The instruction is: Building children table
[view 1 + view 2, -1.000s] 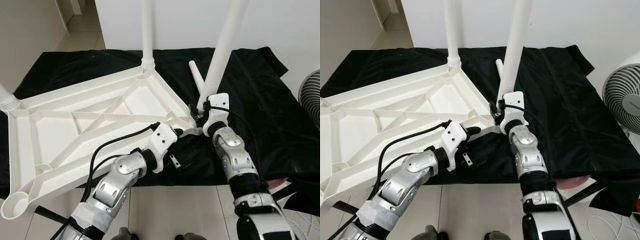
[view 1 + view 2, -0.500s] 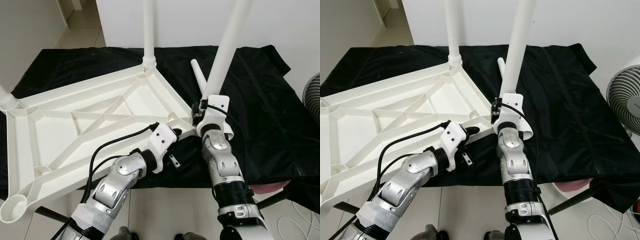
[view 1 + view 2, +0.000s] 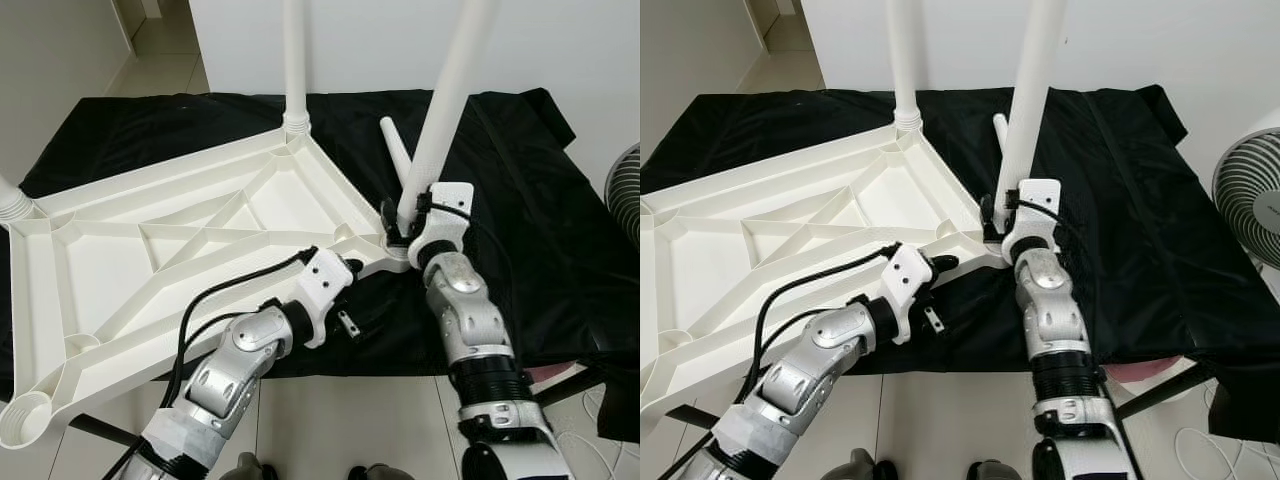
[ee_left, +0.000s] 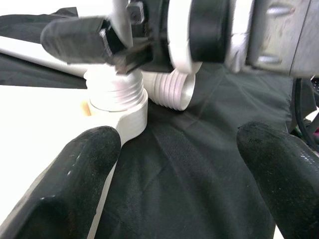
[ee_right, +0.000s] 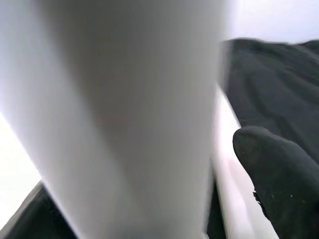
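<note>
- On a black cloth (image 3: 520, 200) spread over the work surface, in the left eye view, a white plastic tabletop (image 3: 150, 260) lay upside down, its underside a lattice of moulded ribs running between round corner sockets.
- One smooth white leg (image 3: 294, 60) stood upright in the far corner socket; another loose white leg (image 3: 394, 150) lay on the cloth just past the tabletop's right corner.
- The right gripper (image 3: 405, 222) grasped a third white leg (image 3: 445, 110) near its lower end, the tube leaning slightly and its foot in the right corner socket.
- The left gripper (image 3: 358, 272) reached in at the near edge of that same corner.
- In the right eye view, the same layout showed, with a round wire-grilled fan (image 3: 1250, 200) standing at the right edge, well apart from the tabletop.
- In the left wrist view, the left gripper's two rounded, matt black fingers (image 4: 79, 184) were spread wide with nothing between them, one close by the tabletop's edge.
- Ahead of them the held leg's ridged, threaded end stood in the tabletop's corner socket, and the ridged end of the loose leg lay just beside it, on the woven cloth.
- In the right wrist view, the held leg was a blurred, pale cylinder up close, with one black finger (image 5: 279, 174) curved beside it.
</note>
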You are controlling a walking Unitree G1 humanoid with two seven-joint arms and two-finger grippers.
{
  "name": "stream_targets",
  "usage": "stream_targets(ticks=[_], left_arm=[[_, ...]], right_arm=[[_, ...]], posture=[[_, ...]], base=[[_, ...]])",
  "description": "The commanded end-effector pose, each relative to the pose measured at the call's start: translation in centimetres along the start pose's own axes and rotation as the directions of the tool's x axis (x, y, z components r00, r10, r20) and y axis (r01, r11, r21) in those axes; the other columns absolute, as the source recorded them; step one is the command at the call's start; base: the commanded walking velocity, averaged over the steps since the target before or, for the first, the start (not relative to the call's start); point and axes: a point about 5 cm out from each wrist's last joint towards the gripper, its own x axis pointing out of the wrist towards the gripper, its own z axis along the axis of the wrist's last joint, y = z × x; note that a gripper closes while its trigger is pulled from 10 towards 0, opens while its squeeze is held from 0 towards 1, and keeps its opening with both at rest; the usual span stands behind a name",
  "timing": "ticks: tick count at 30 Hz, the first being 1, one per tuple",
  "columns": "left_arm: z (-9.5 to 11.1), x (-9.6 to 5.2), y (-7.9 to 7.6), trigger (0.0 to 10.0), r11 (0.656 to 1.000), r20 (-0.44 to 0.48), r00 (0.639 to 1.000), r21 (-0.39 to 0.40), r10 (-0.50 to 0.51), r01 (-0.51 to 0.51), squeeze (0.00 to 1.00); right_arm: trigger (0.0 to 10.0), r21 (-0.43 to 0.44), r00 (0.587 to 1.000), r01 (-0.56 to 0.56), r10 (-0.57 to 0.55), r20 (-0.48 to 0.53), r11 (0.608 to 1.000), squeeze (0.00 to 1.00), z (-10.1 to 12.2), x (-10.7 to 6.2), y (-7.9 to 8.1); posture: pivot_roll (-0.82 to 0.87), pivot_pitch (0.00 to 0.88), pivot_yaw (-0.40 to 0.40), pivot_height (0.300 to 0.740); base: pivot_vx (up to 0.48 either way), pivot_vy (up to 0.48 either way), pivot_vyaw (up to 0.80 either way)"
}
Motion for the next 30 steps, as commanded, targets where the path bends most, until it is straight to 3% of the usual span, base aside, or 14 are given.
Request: stream_targets(ticks=[1,4,5,12,13,21,22,24,25,26,27,30], left_arm=[[-0.4,-0.2,0.2,10.0,1.0,-0.026,1.0,0.009,0.008,-0.008,0.0],[-0.4,-0.2,0.3,10.0,1.0,-0.025,1.0,0.01,0.014,-0.014,0.0],[-0.3,-0.2,0.4,10.0,1.0,-0.023,1.0,0.009,0.018,-0.018,0.0],[-0.2,-0.1,0.3,10.0,1.0,-0.021,1.0,0.005,0.009,-0.009,0.0],[-0.3,0.0,0.3,10.0,1.0,-0.021,1.0,0.005,0.004,-0.004,0.0],[-0.3,0.0,0.2,10.0,1.0,-0.022,1.0,0.001,-0.01,0.01,0.0],[-0.3,-0.1,0.1,10.0,1.0,-0.024,1.0,-0.001,-0.013,0.013,0.0],[-0.3,-0.1,0.1,10.0,1.0,-0.024,1.0,-0.001,-0.013,0.013,0.0],[-0.4,-0.1,0.1,10.0,1.0,-0.025,1.0,-0.001,-0.014,0.014,0.0],[-0.4,-0.1,0.1,10.0,1.0,-0.025,1.0,-0.001,-0.014,0.014,0.0],[-0.4,-0.1,0.0,10.0,1.0,-0.026,1.0,-0.002,-0.014,0.014,0.0],[-0.4,-0.2,0.0,10.0,1.0,-0.027,1.0,-0.003,-0.014,0.014,0.0]], right_arm=[[10.0,0.022,0.999,-0.036,0.037,-0.008,0.999,0.0,-0.3,-0.4,0.4],[10.0,0.032,0.997,-0.072,0.072,0.011,0.997,0.0,-0.4,-1.0,0.8],[10.0,0.034,0.995,-0.091,0.09,0.033,0.995,1.0,-0.5,-1.7,1.1],[10.0,0.053,0.993,-0.093,0.088,0.084,0.994,1.0,-0.5,-3.3,1.5],[10.0,0.053,0.992,-0.086,0.08,0.095,0.995,0.0,-0.5,-3.8,1.5],[10.0,0.067,0.993,-0.011,0.003,0.119,0.998,0.0,-0.5,-5.8,0.6],[10.0,0.061,0.993,0.002,-0.009,0.116,0.998,0.0,-0.8,-7.2,0.4],[10.0,0.061,0.993,0.002,-0.009,0.116,0.998,0.0,-0.8,-7.2,0.4],[8.0,0.063,0.993,-0.009,0.002,0.119,0.998,0.0,-0.9,-7.7,0.4],[8.0,0.063,0.993,-0.009,0.002,0.119,0.998,0.0,-0.9,-7.7,0.4],[0.0,0.064,0.993,-0.022,0.015,0.121,0.998,0.0,-1.0,-8.2,0.3],[0.0,0.063,0.992,-0.032,0.024,0.122,0.997,0.0,-0.9,-8.4,0.3]], posture=[[-0.12,0.1,0.03,0.74],[-0.12,0.1,0.032,0.74],[-0.12,0.1,0.032,0.74],[-0.14,0.107,0.042,0.74],[-0.14,0.107,0.042,0.74],[-0.14,0.113,0.049,0.74],[-0.14,0.113,0.049,0.74],[-0.14,0.113,0.049,0.74],[-0.15,0.119,0.052,0.74],[-0.15,0.119,0.052,0.74],[-0.15,0.12,0.052,0.74],[-0.15,0.12,0.052,0.74]], base=[[0.0,0.0,0.0],[0.0,0.0,0.0],[0.0,0.0,0.0],[0.0,0.0,0.0],[0.0,0.0,0.0],[0.0,0.0,0.0],[0.0,0.0,0.0],[0.0,0.0,0.0],[0.0,0.0,0.0],[0.0,0.0,0.0],[0.0,0.0,0.0],[0.0,0.0,0.0]])
